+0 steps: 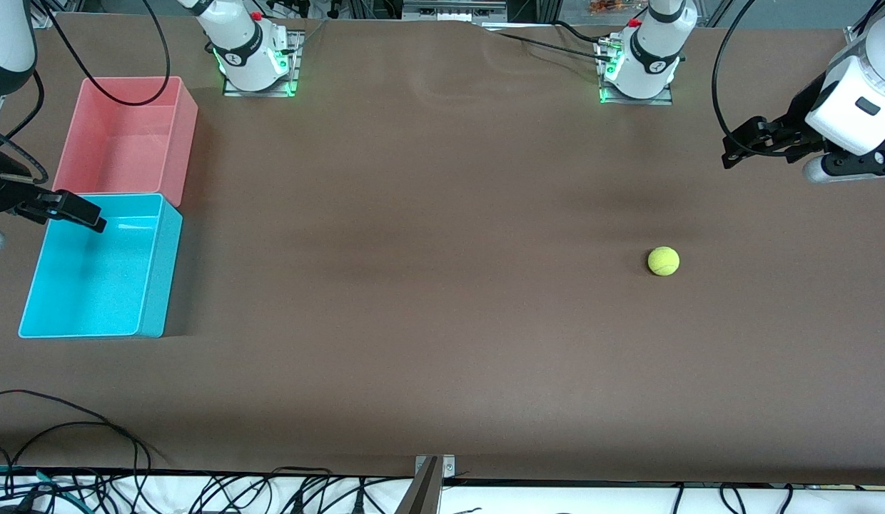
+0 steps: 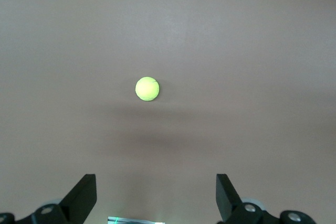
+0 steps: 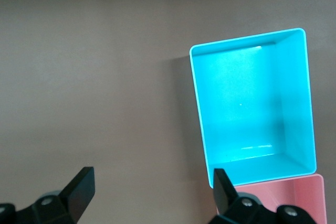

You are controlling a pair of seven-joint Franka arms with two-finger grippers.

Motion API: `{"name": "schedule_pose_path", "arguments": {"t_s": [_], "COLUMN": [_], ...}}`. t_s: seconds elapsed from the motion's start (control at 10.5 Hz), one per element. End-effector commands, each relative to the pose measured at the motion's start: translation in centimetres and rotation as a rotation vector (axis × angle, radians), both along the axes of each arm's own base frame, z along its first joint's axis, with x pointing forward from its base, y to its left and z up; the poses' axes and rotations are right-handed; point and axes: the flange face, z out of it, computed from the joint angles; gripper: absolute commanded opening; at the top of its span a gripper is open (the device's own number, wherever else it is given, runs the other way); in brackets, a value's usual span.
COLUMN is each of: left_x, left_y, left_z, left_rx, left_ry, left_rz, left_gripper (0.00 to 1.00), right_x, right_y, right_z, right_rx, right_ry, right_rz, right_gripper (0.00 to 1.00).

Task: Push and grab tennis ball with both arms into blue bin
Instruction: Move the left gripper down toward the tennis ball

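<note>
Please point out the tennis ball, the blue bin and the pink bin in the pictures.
tennis ball (image 1: 663, 260): front view, middle of the ball.
blue bin (image 1: 93, 282): front view, bare floor of the tub.
pink bin (image 1: 125, 153): front view, bare floor of the tub.

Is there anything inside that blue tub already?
No. The rectangular cyan-blue plastic tub shows only its bare textured floor; the right tool covers one corner. The fuzzy yellow-green tennis ball lies on the brown table.
</note>
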Motion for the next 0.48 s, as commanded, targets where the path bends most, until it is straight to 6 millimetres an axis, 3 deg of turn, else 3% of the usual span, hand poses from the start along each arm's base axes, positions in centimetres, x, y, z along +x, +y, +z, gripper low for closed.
{"name": "schedule_pose_path", "arguments": {"t_s": [0.0, 0.38], "left_x": [-0.47, -0.38], "left_y": [-1.85, -1.28], "left_z": [0.47, 0.46], "left_rx": [-0.004, -0.004], "left_ry": [0.004, 0.004], "left_rz": [-0.023, -0.014], "left_gripper": [1.0, 1.0], "right_x": [0.38, 0.42], "right_y": [-0.3, -0.22], "right_z": [0.44, 0.34], "right_rx": [-0.003, -0.004], "right_ry": [-0.007, -0.005], "right_rz": [-0.001, 0.001], "right_gripper": [1.0, 1.0]}}
